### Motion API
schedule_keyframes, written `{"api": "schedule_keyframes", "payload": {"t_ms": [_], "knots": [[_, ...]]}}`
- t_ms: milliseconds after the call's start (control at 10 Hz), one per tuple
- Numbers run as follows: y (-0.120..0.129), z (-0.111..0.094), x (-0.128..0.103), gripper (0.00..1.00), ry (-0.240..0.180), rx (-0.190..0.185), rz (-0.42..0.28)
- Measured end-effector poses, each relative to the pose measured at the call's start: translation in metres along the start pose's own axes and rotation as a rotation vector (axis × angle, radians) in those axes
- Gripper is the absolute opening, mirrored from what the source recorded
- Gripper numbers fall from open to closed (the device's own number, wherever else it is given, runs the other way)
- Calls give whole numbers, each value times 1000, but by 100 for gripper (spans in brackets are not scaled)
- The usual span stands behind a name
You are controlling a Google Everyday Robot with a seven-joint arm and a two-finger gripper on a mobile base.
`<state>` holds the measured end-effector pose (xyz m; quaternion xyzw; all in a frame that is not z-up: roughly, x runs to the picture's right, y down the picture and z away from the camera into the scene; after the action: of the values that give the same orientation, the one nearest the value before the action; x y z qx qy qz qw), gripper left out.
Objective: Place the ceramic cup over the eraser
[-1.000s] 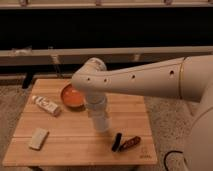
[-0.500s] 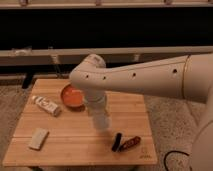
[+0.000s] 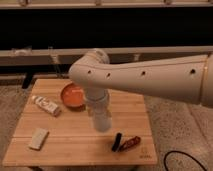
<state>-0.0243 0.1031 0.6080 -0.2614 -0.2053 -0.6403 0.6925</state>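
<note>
Honestly, from here the gripper [image 3: 101, 125] hangs high over the wooden table [image 3: 75, 145], just left of the black eraser [image 3: 117, 141]. Something white sits at its tip, possibly the ceramic cup. To do this well, I'd centre squarely over the eraser, clear of the reddish-brown piece [image 3: 129, 143], then lower straight.

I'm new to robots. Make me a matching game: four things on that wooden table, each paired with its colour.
The end effector hangs above the table's middle.

Things:
1. eraser
2. bowl
3. oblong piece beside the eraser
4. rectangular block

Colours:
A. pale beige
B. black
C. orange
D. reddish-brown

Pairs: 1-B, 2-C, 3-D, 4-A
</note>
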Motion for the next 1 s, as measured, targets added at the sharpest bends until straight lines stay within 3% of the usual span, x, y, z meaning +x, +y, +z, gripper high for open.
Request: {"api": "schedule_keyframes", "payload": {"t_ms": [500,1000], "knots": [[40,-4,-27,0,-17,14,82],[59,7,-38,0,-51,20,137]]}}
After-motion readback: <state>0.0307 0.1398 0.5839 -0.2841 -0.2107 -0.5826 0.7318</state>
